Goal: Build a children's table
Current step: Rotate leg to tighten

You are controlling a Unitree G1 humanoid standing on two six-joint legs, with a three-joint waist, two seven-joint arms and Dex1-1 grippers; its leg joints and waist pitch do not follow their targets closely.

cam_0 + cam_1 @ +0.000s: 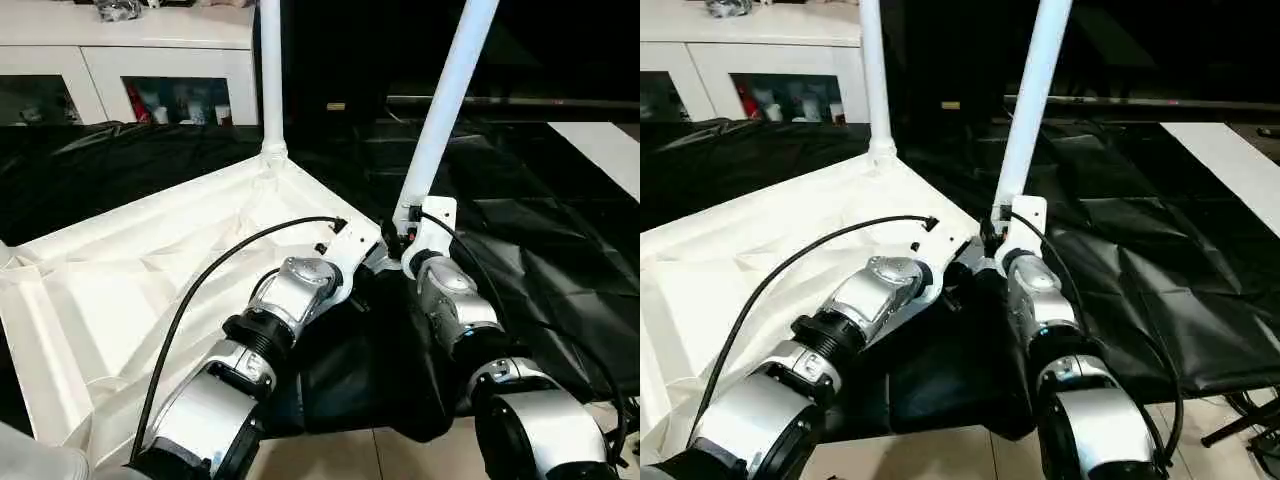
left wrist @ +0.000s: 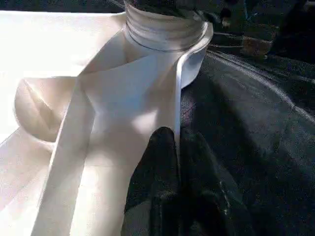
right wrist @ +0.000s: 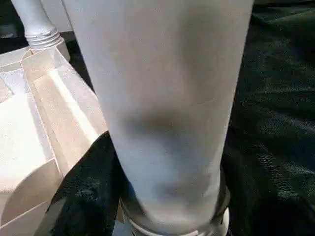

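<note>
This looks like a living room at home put to use as a work spot. A white sideboard [image 1: 130, 60] with glass doors stands along the back wall, small household things showing behind the glass [image 1: 175, 100]. The floor [image 1: 330, 455] is pale glossy tile, and a desk draped in wrinkled black cloth [image 1: 560, 260] takes up the middle

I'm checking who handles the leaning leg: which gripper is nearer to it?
The right. The right gripper sits at the base of the leaning leg, closed around it. The left gripper is beside it, pinching the tabletop rim near that corner.
</note>
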